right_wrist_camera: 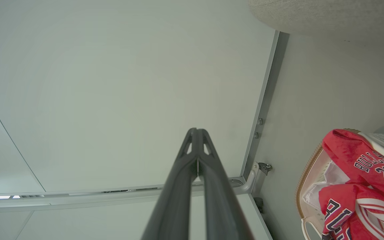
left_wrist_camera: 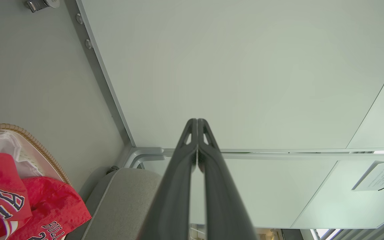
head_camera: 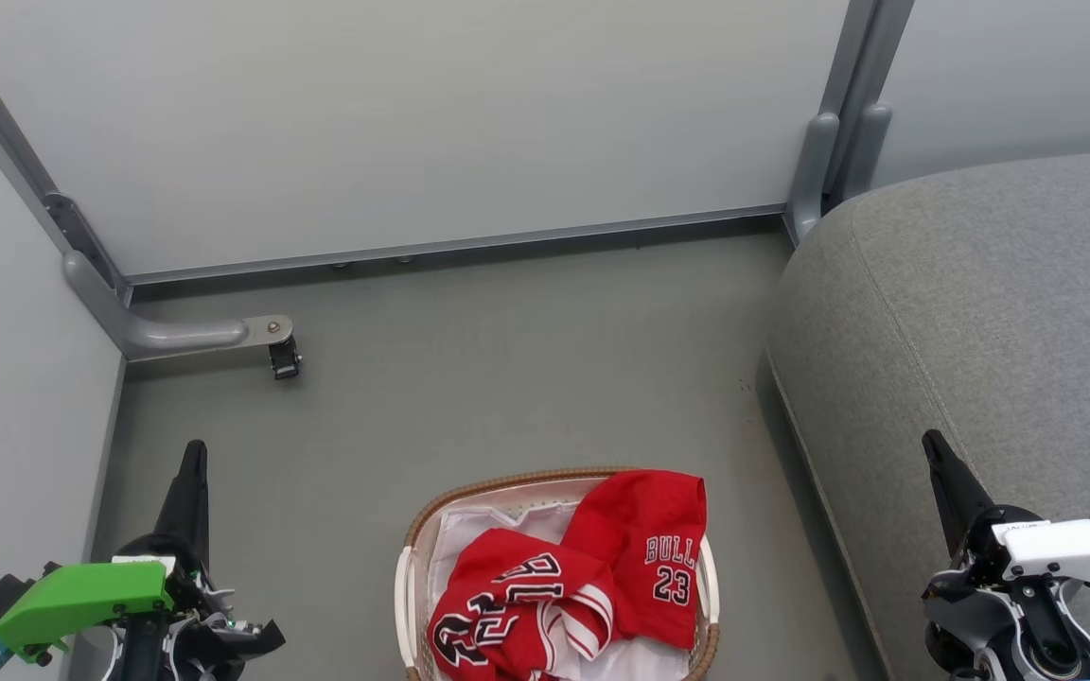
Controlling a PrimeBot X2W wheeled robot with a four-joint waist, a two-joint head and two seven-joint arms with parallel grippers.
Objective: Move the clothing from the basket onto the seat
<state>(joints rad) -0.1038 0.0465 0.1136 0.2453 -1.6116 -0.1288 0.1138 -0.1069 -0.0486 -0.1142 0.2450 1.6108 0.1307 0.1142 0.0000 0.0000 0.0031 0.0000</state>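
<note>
Red jersey clothing (head_camera: 592, 577) with "BULLS 23" lettering lies bunched in the oval cream basket (head_camera: 507, 485), over its white liner, at the bottom centre of the head view. The clothing (left_wrist_camera: 18, 203) also appears at the left wrist view's lower left and the clothing (right_wrist_camera: 362, 180) at the right wrist view's lower right. The grey seat (head_camera: 980, 312) fills the right side. My left gripper (head_camera: 193, 452) is shut and empty, left of the basket. My right gripper (head_camera: 933, 443) is shut and empty, over the seat's left part.
Pale partition walls (head_camera: 413, 123) close off the back and left, with a grey metal foot and castor (head_camera: 282, 357) on the floor at the left. Grey floor (head_camera: 507, 378) lies between the basket, the walls and the seat.
</note>
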